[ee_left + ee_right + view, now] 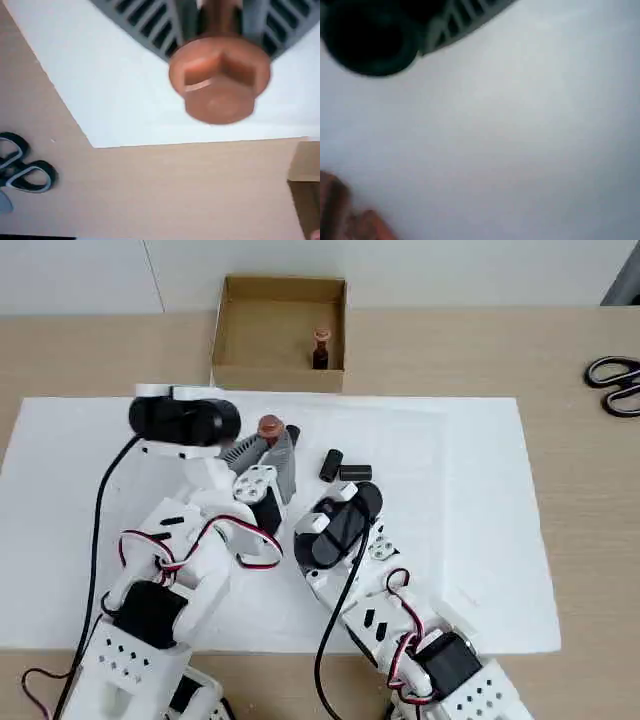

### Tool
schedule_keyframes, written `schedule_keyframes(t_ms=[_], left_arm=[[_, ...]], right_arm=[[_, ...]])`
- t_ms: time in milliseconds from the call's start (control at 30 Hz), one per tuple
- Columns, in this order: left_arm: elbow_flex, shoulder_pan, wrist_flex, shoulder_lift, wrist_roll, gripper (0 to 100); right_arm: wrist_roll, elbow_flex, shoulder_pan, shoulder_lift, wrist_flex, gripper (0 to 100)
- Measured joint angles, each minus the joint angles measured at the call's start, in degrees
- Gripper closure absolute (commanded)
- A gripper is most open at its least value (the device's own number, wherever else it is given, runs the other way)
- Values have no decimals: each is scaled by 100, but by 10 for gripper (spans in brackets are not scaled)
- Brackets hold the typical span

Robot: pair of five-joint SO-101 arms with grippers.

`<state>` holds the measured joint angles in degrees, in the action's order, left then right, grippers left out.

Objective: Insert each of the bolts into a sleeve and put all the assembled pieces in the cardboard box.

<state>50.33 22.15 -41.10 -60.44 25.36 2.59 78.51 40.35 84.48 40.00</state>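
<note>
Left wrist view puts us just behind the left gripper [219, 17], its grey ribbed jaws clamped on a brown plastic hex-head bolt [220, 82]. The head is blurred and the shank mostly hidden. In the high view the right gripper [347, 488] is tucked under its own wrist, so we cannot tell whether it is open or closed. Two short black cylindrical sleeves [331, 464] lie just beside it on the white paper sheet [480, 500]. A brown smear in the right wrist view is too blurred for us to identify. Inside the brown cardboard box [228, 335] beyond the sheet, one bolt-in-sleeve piece [320, 348] stands upright. Black-handled scissors [615, 385] lie on the wooden table [580, 560], partly cut off.
</note>
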Motion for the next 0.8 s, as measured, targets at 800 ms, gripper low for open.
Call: schedule_keyframes(t_ms=[800], left_arm=[[0,475,-747,-360,18,995]], right_arm=[[-457,62,88,0,-26,995]])
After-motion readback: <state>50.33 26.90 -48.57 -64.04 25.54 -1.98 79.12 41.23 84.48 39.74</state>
